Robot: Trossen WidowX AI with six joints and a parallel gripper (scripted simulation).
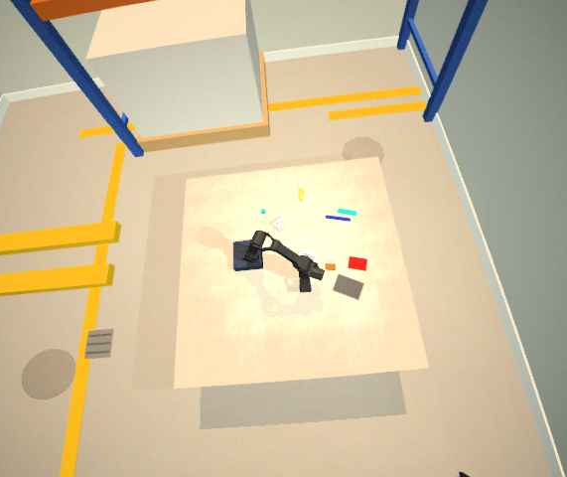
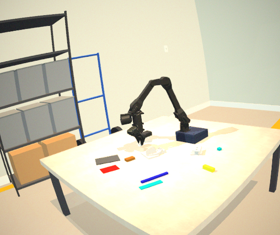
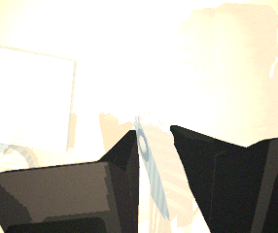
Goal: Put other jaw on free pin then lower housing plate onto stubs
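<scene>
My gripper (image 1: 305, 288) (image 2: 140, 144) (image 3: 154, 130) points down and is shut on a white jaw. The jaw (image 3: 152, 167) shows a pale blue side with a round mark between the fingertips; its lower end is washed out. The white gear assembly (image 1: 308, 253) (image 2: 152, 152) lies beside the gripper, toward the viewer in the exterior view, with a rounded part on its base. Its teeth and pins are too bright to make out. Another white part (image 1: 278, 224) (image 2: 197, 150) with small raised features lies apart, nearer the arm's base. I cannot tell for certain which white part is the housing plate.
A small pale piece (image 1: 292, 283) lies close beside the gripper. An orange block (image 1: 330, 266) (image 2: 129, 158), a red sheet (image 1: 357, 263) (image 2: 109, 169) and a grey sheet (image 1: 348, 286) (image 2: 107, 159) lie beyond the assembly. Blue (image 2: 154, 177), cyan (image 2: 150, 184) and yellow (image 2: 208, 168) pieces lie farther off.
</scene>
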